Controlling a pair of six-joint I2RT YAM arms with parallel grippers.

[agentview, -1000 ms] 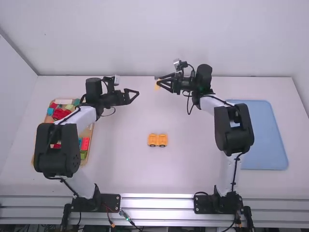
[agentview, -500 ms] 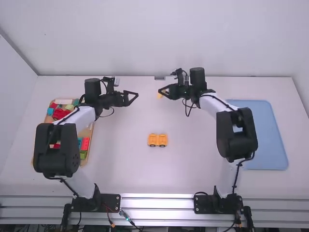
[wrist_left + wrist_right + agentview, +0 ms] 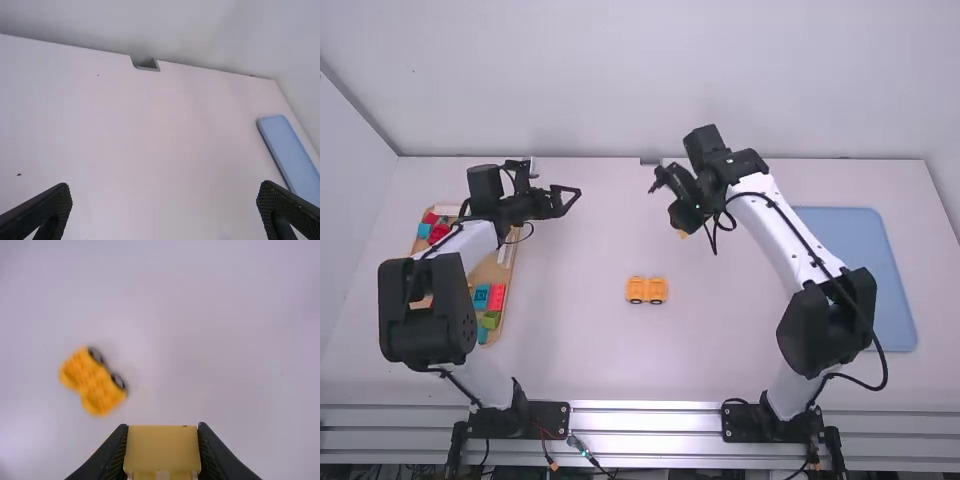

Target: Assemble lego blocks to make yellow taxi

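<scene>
The right gripper (image 3: 686,214) is in the upper part of the high view, a little right of the middle. Its fingers are closed on a small yellow plastic block (image 3: 162,450), and in the right wrist view one finger presses on each side of it. A bit of this yellow block is visible below the gripper in the high view. The block is above the table, apart from the orange-yellow car base (image 3: 646,290).

This car base stands on the white table (image 3: 570,370), near the centre of the high view, with two black wheels on the side nearer to the lower edge. The right wrist view gives it blurred, with bumps on its top.

The left gripper (image 3: 572,200) is in the upper left part of the high view. Its fingers are spread wide, and in the left wrist view there is nothing between them but bare table behind.

At the left side of the high view lies a tan tray (image 3: 510,270), partly hidden under the left arm. It holds loose blocks, among them a red block (image 3: 496,297), a blue block (image 3: 481,296) and a green block (image 3: 491,320). A flat light-blue tray (image 3: 850,240) lies at the right side.
</scene>
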